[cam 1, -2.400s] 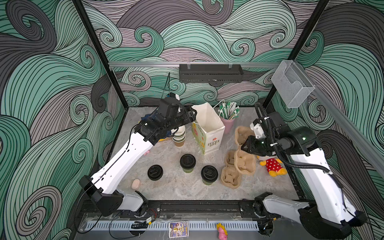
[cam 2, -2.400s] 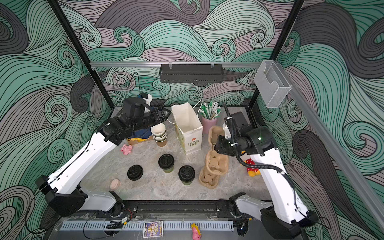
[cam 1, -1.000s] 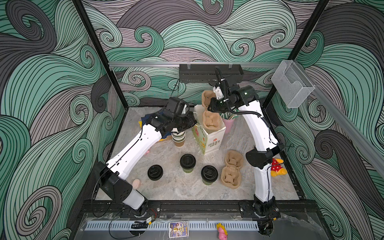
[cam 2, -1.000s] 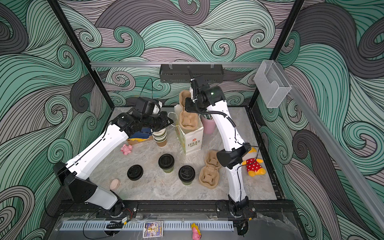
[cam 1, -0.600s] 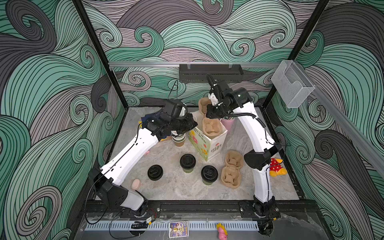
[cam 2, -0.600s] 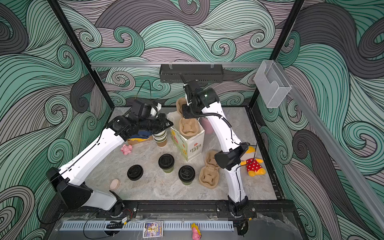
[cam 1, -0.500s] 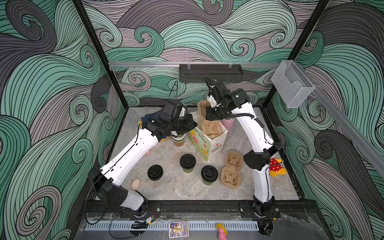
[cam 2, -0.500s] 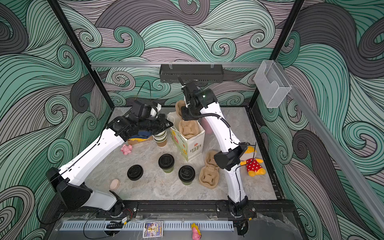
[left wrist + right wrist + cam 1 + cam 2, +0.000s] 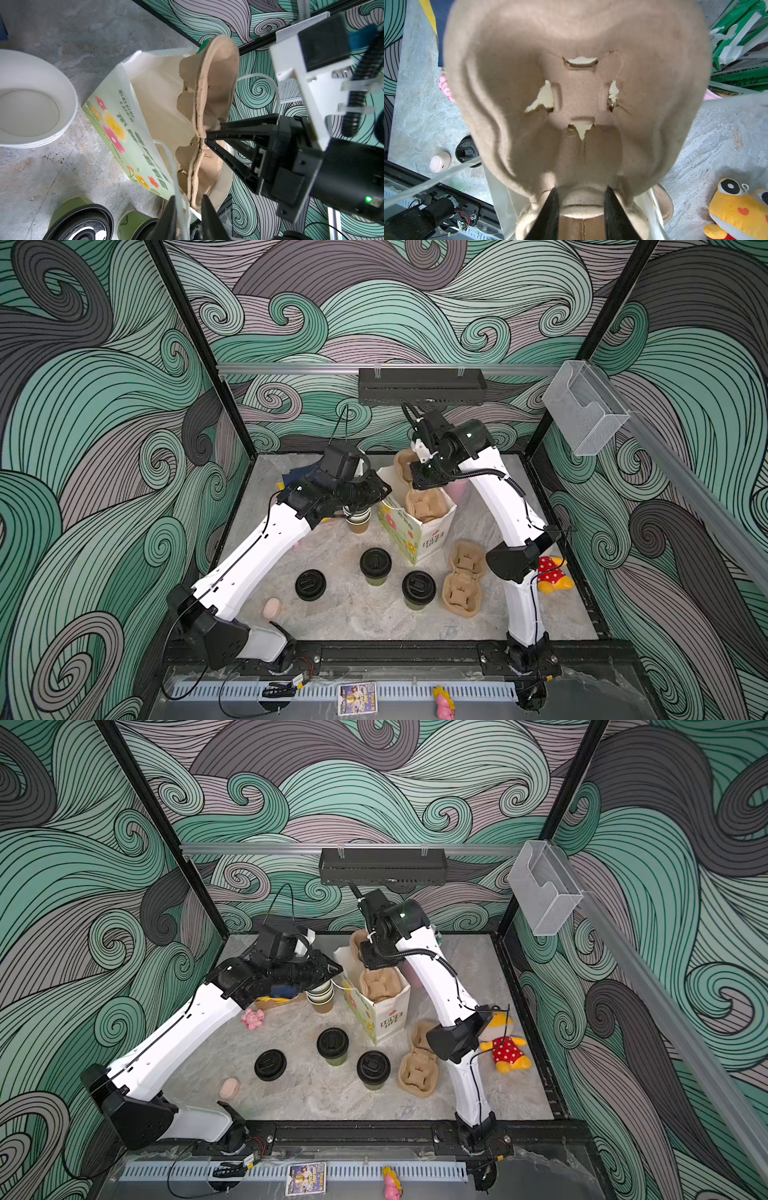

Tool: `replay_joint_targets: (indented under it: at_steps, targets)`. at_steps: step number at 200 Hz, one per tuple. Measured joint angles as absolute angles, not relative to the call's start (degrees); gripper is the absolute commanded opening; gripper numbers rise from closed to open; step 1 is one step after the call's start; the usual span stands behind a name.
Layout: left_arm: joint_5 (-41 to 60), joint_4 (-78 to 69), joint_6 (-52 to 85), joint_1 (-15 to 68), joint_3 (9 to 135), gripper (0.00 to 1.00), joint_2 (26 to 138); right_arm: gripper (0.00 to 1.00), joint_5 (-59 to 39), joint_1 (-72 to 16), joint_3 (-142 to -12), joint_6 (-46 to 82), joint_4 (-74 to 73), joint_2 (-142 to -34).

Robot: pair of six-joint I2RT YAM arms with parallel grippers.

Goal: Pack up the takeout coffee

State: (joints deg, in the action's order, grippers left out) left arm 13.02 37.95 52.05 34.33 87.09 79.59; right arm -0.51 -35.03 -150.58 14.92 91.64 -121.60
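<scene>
Marble table [image 9: 353, 622]: first cup [image 9: 375, 563], second cup [image 9: 419, 587], axes vertical, lids up, apart from pincers; left pincer [image 9: 188, 199] narrowly parted at bag handle [image 9: 176, 178]; right pincer [image 9: 581, 189] clamping pulp carrier [image 9: 508, 72]

carrier [image 9: 424, 504] plugs bag [image 9: 409, 531], bare tabletop [image 9: 357, 620] in front of nearest cup [image 9: 418, 587]

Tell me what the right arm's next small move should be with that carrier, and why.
Probably ease the carrier farther down. The right gripper pinches its middle, its lower half sits inside the bag, and its upper half sticks out above the rim, so it isn't seated yet.
</scene>
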Motion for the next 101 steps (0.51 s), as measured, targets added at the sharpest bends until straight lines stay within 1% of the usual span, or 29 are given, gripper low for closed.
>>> replay_joint_targets:
  at_steps: [20, 52, 101]
  targets:
    - [12.71, 37.93, 51.99, 34.33, 87.09, 0.13, 79.22, 0.25, -0.89, -35.18, -150.58, 13.65, 91.88, -121.56]
    - [12.67, 37.91, 51.86, 34.39, 87.09, 0.06, 79.40, 0.25, -1.67, -35.59, -150.58, 11.94, 92.01, -121.56]
    - [12.64, 37.76, 51.44, 34.46, 87.09, 0.01, 79.42, 0.25, -2.13, -36.38, -148.14, 10.74, 92.01, -121.54]
